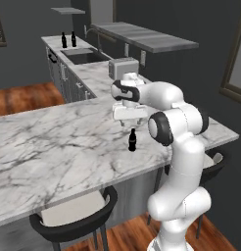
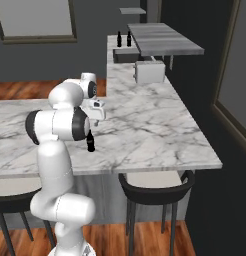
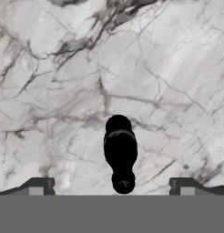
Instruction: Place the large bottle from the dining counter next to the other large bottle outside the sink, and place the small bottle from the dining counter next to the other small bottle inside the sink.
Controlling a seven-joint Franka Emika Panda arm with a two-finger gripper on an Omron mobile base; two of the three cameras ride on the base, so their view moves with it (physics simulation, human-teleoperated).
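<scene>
One small bottle (image 1: 132, 140) stands upright on the tabletop (image 1: 54, 142), near its front edge and close to the robot's arm. It is short and black. In the hand view the bottle (image 3: 120, 152) is seen from above, its cap toward the bottom of the picture, midway between the two finger tips (image 3: 38, 185). The end effector (image 1: 127, 122) hangs just above the bottle with its fingers spread wide, and it holds nothing. The fingers do not touch the bottle.

Two more dark bottles (image 1: 68, 39) stand side by side far off, behind the sink (image 1: 85, 57). They are too small to tell more about them. One grey box (image 1: 123, 66) sits on the tabletop on the near side of the sink.

Two black stools show in the left base view, one (image 1: 73, 215) at the lower left and one (image 1: 215, 162) on the right behind the arm.
</scene>
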